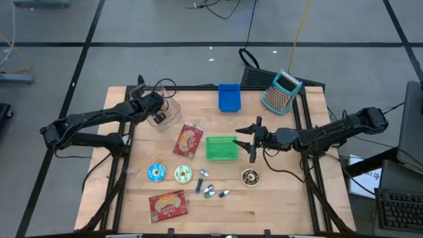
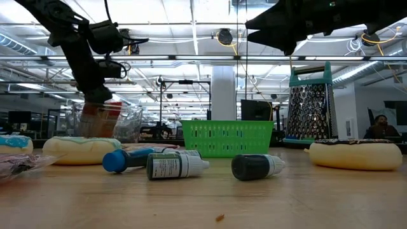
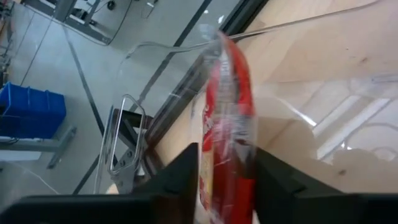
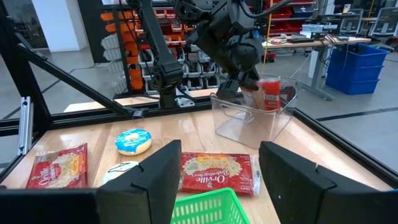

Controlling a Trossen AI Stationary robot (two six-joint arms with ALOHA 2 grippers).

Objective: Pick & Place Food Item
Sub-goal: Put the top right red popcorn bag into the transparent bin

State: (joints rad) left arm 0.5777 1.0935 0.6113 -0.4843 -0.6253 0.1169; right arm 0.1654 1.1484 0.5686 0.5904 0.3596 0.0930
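Bottles (image 2: 175, 165): lying on bench (image 1: 277, 198), in front of basket (image 1: 221, 148), nearest the low camera.
Tub (image 1: 170, 114): clear, well left of basket and farther back.
Packet (image 3: 227, 112): red, standing on edge inside tub.
Left gripper (image 1: 158, 118): down in tub, jaws either side of packet; gripping or let go, cannot tell.
Right gripper (image 1: 243, 140): well above basket's right edge, jaws spread wide, holding nothing.
Popcorn bag (image 1: 188, 140): flat, just left of basket.
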